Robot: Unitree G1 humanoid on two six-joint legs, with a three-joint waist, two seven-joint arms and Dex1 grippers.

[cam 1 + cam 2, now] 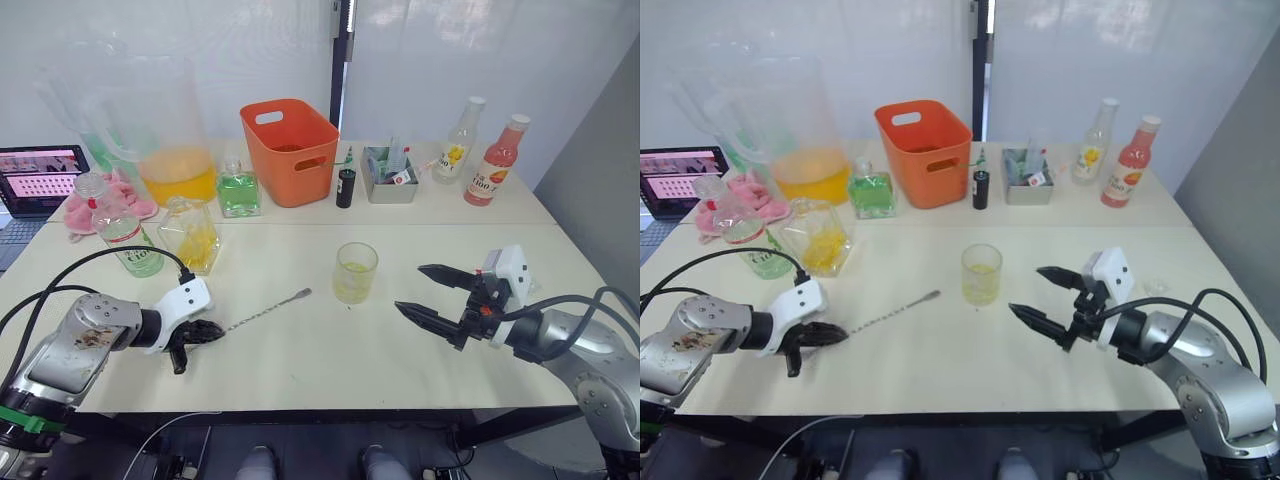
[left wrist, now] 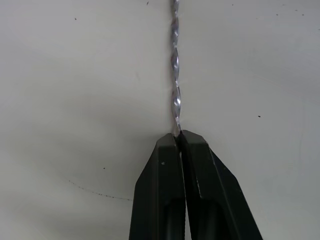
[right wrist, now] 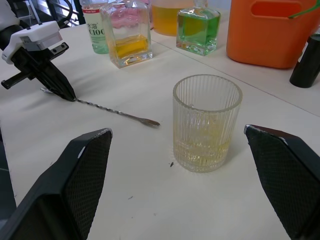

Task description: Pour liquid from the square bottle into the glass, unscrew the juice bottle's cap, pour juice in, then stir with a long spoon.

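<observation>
The long spoon [image 1: 265, 310] lies flat on the table, its small bowl pointing at the glass [image 1: 355, 272]. My left gripper [image 1: 205, 333] is shut on the spoon's near end [image 2: 175, 65], fingertips down at the tabletop. The ribbed glass [image 3: 207, 122] holds a little yellow liquid. My right gripper [image 1: 408, 288] hovers open just right of the glass, nothing between its fingers. The square bottle [image 1: 192, 235] with yellow liquid stands at the left, beside the juice bottle [image 1: 120, 228], whose neck looks bare. The cap is on the table to the right of my right gripper.
Along the back stand a big pitcher [image 1: 165, 130] of orange liquid, a green square bottle [image 1: 238, 190], an orange bin [image 1: 290, 150], a small dark bottle [image 1: 346, 185], a grey box [image 1: 390, 175], a slim bottle [image 1: 457, 140] and a pink-red bottle [image 1: 495, 160]. A laptop [image 1: 40, 175] sits far left.
</observation>
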